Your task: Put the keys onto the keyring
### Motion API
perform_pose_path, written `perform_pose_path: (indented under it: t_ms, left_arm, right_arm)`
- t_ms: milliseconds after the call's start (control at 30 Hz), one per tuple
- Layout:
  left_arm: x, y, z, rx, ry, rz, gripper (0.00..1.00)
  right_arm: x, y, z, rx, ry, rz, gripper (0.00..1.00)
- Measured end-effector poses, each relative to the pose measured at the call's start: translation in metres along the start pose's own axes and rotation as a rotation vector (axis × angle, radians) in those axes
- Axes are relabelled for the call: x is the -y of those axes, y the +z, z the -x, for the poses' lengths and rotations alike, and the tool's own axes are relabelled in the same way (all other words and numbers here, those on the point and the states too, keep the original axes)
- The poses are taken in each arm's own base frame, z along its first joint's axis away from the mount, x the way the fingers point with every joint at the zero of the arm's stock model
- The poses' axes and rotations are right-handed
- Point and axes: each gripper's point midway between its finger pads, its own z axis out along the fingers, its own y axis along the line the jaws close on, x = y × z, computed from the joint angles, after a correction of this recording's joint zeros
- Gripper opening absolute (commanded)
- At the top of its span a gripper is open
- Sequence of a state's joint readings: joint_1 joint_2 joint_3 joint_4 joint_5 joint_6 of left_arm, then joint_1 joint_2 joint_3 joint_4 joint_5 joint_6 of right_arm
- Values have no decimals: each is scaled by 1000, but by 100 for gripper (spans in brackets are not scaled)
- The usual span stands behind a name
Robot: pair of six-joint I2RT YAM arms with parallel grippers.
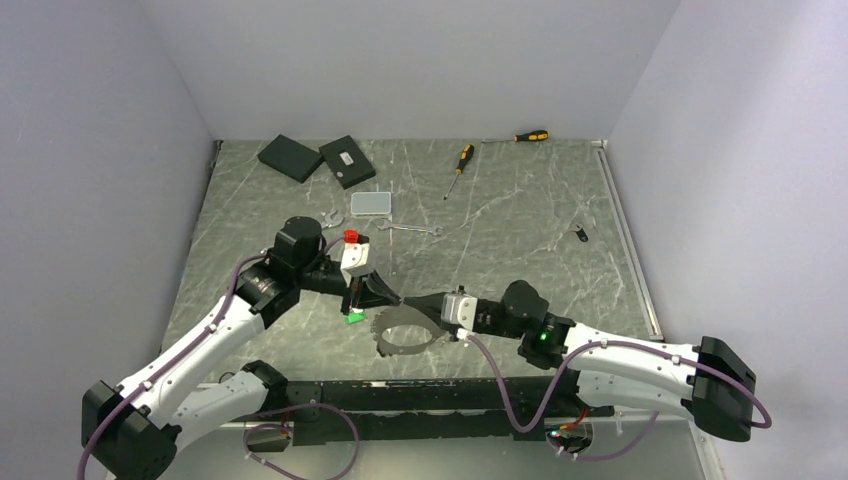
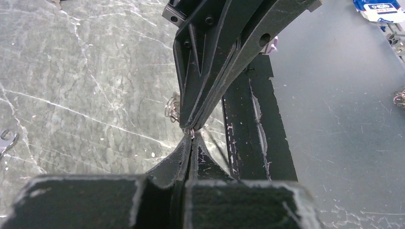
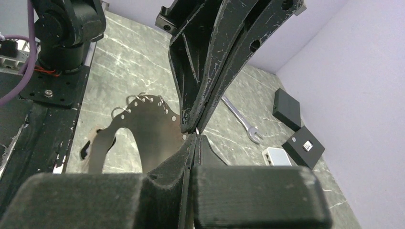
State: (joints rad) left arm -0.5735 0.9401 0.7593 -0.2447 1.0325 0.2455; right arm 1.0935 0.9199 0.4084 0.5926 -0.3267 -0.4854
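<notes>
1. Grey-green, marble-veined table [image 1: 520,260] carries everything.
2. White-and-black left arm [image 1: 210,340] sweeps in from the near-left corner with its elbow bent. The right arm [image 1: 620,360] stretches low and leftward from the near-right corner. The two meet tip to tip above the table's near middle.
3. Scuffed black plastic wedges form the fingers of the left gripper [image 1: 394,294], which are pressed tightly together. The right gripper [image 1: 412,300] is equally worn and has its fingers pressed together too. A tiny silvery wire bit [image 2: 191,133] glints where the tips meet; which pair pinches it I cannot tell.
4. The keyring [image 3: 148,129] appears in the right wrist view as a flat, dull silvery crescent. Punched holes run along its outer edge, and some hold small wire loops. It hangs in the air from the joined tips.
5. A green tag on the left gripper shows just beside the keyring's left edge.
6. A small dark key [image 1: 580,234] lies well apart, toward the table's right side.
</notes>
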Motion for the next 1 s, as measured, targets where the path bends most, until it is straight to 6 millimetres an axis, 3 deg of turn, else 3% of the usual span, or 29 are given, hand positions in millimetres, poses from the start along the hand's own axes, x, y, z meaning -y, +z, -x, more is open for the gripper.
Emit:
perform_pose_path:
  t_ms: [333, 567, 733, 1000]
  left_arm:
    - [4, 0, 0, 1, -9, -17, 0]
    - [-2, -2, 1, 0, 12, 26, 0]
    - [-3, -8, 12, 29, 93, 70, 0]
    - [6, -13, 24, 124, 245, 79, 0]
  right_arm:
    - [-4, 0, 1, 7, 1, 24, 1]
    - [-7, -3, 6, 9, -4, 48, 41]
    - [-2, -12, 22, 32, -11, 41, 61]
    - [-3, -11, 22, 6, 10, 73, 64]
